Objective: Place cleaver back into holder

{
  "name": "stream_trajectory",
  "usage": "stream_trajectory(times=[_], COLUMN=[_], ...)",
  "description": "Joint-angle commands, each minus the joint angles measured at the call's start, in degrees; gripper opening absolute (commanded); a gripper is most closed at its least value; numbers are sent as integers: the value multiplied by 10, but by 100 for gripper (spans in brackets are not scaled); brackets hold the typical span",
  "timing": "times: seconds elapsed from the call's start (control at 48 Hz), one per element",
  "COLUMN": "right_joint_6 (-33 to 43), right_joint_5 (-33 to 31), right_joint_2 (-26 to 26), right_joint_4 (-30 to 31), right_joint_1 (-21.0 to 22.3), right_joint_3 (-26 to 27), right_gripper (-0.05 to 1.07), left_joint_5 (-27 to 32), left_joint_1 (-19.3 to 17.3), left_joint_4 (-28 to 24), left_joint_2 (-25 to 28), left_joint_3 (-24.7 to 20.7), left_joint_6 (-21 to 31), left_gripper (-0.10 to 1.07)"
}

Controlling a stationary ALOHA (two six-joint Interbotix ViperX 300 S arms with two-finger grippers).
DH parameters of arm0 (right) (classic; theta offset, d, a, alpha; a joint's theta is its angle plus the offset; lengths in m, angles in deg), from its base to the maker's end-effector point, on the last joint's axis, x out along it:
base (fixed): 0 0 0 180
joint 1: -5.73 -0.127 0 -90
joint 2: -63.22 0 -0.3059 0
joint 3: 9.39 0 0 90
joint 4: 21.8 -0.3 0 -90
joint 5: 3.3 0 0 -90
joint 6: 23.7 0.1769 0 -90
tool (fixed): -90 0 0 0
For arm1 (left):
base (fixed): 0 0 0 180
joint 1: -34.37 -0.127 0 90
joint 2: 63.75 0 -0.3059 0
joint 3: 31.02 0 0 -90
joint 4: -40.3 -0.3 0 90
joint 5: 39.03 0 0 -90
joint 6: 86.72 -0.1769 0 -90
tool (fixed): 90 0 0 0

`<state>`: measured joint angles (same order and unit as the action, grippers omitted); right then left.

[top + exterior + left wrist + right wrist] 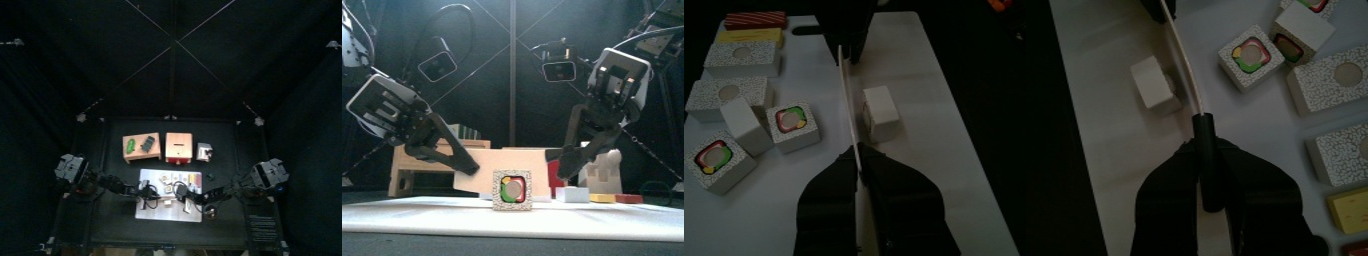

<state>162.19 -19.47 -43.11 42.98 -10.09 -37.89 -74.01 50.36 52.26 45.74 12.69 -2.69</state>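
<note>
Sushi-patterned blocks (512, 190) lie on white mat (422, 215), before holder (178, 147)

You will find the holder (178, 147) in the top view as a squarish orange-brown wooden block with a small dark mark on its upper face, standing flat toward the far side of the table, about mid-width. The cleaver (205, 152) is held up between both grippers, over the white mat: a wide, thin, light-tan blade. Its handle is black.
</note>
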Motion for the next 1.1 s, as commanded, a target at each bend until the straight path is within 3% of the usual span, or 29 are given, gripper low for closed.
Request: stream_trajectory(times=[0.0,0.208,0.646,1.083], right_joint_6=[3,3,3,4], right_joint_5=[-10,-11,-14,-14], right_joint_2=[21,37,43,100], right_joint_4=[-2,2,-6,-23], right_joint_1=[10,14,13,12], right_joint_3=[3,5,2,-19], right_gripper=[32,32,32,32], left_joint_5=[-1,-1,-13,-77], left_joint_1=[4,-10,-38,-126], left_joint_4=[-5,-5,-21,-62], left_joint_2=[-13,-25,-45,-86], left_joint_3=[-4,-10,-20,14], left_joint_6=[-2,1,-2,-3], left_gripper=[44,47,76,77])
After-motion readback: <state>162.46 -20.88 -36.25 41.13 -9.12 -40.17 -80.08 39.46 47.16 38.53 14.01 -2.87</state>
